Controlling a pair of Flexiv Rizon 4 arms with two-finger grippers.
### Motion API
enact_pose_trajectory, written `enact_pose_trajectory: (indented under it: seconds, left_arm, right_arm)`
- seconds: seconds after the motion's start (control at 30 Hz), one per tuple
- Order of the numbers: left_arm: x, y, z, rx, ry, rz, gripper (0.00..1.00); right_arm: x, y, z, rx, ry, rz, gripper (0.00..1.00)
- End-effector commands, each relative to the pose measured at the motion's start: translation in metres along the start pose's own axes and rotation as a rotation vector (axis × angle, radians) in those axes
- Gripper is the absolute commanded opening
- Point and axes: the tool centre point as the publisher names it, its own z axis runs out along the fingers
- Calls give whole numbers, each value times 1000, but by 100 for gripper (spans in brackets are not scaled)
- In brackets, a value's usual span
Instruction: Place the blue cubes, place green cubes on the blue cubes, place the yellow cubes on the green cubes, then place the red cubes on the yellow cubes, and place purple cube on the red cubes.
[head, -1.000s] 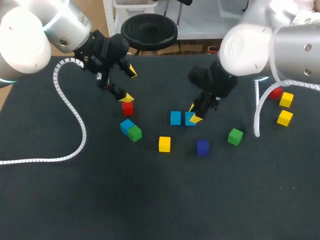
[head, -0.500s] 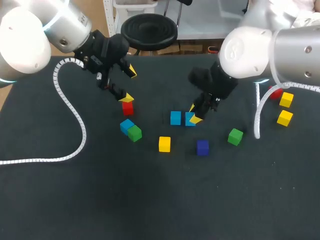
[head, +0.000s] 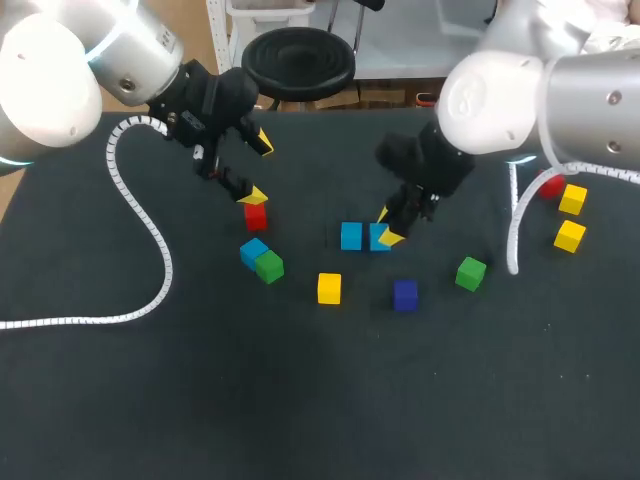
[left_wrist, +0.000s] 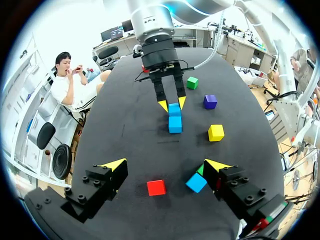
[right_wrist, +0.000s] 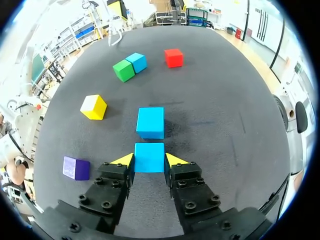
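My right gripper (head: 389, 227) (right_wrist: 149, 160) is shut on a blue cube (right_wrist: 149, 157) (head: 380, 238) that rests on the table, right beside a second blue cube (right_wrist: 150, 122) (head: 351, 236). At the back left my left gripper (head: 258, 168) (left_wrist: 165, 165) hangs open above a red cube (head: 256, 215) (left_wrist: 156, 187), with nothing between its fingers. A third blue cube (head: 253, 250) touches a green cube (head: 269, 267) left of centre. A yellow cube (head: 329, 288), a purple cube (head: 405, 294) and another green cube (head: 470, 273) lie in front of the blue pair.
At the right edge two yellow cubes (head: 573, 199) (head: 570, 236) and a red cube (head: 551, 185) lie near my right arm's white cable (head: 514, 235). My left arm's coiled cable (head: 150, 240) trails over the table's left side.
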Motion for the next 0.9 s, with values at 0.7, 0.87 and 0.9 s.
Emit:
enact_pose_trajectory:
  seconds: [0.7,0.87,0.9]
  left_arm:
    - [-1,1,0,2,6,-3,100]
    - [-1,1,0,2,6,-3,100]
    - [-1,1,0,2,6,-3,100]
  right_arm:
    - [4,-4,9,-31,6,-7,38]
    - [4,-3,8,-36,3,-7,100]
    - [4,-3,8,-36,3,-8,100]
